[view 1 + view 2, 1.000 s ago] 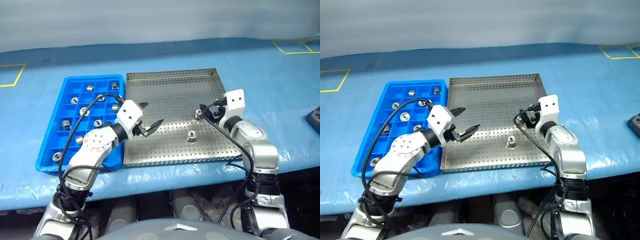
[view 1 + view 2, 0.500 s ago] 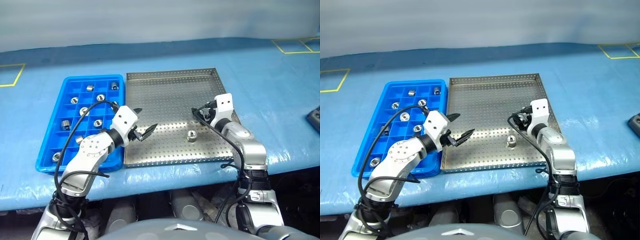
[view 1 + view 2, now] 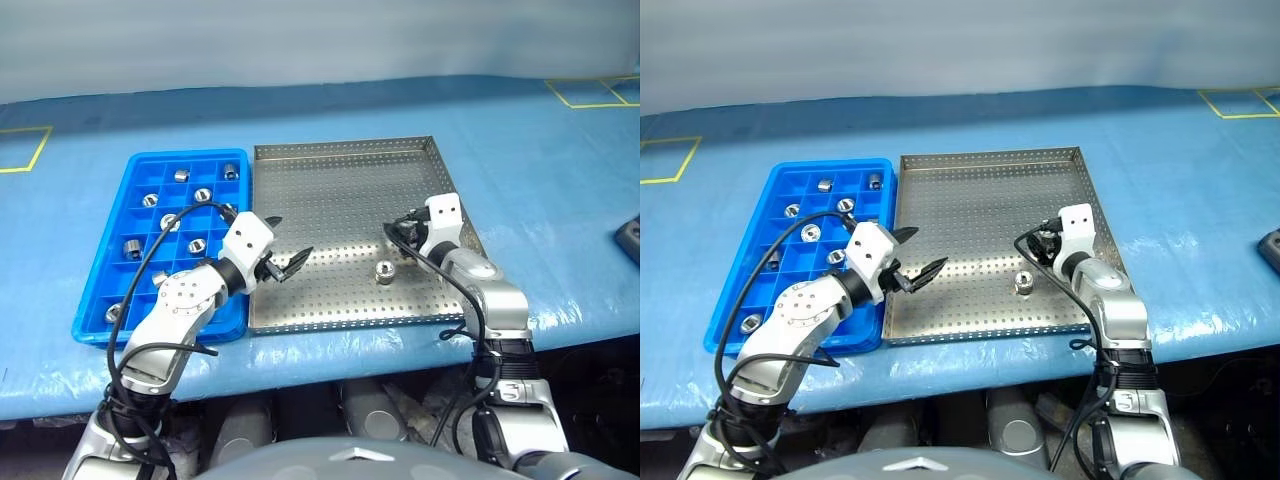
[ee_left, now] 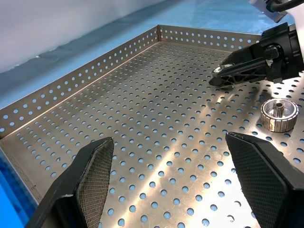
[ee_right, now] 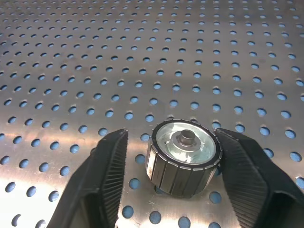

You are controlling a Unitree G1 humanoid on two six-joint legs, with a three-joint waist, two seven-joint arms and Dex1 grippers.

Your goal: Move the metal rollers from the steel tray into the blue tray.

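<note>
One roller [image 5: 183,156] between right jaws — underside hidden.

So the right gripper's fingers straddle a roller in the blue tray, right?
No. The roller that the right gripper straddles stands on the perforated floor of the steel tray, not in the blue tray; the right wrist view shows it.

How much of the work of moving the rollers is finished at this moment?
Done: several metal rollers lie in the blue tray compartments. In hand: the right end effector has its fingers on either side of one roller on the steel tray, not yet lifted. Left: that roller and a second roller nearby. The left end effector hangs open, empty.
</note>
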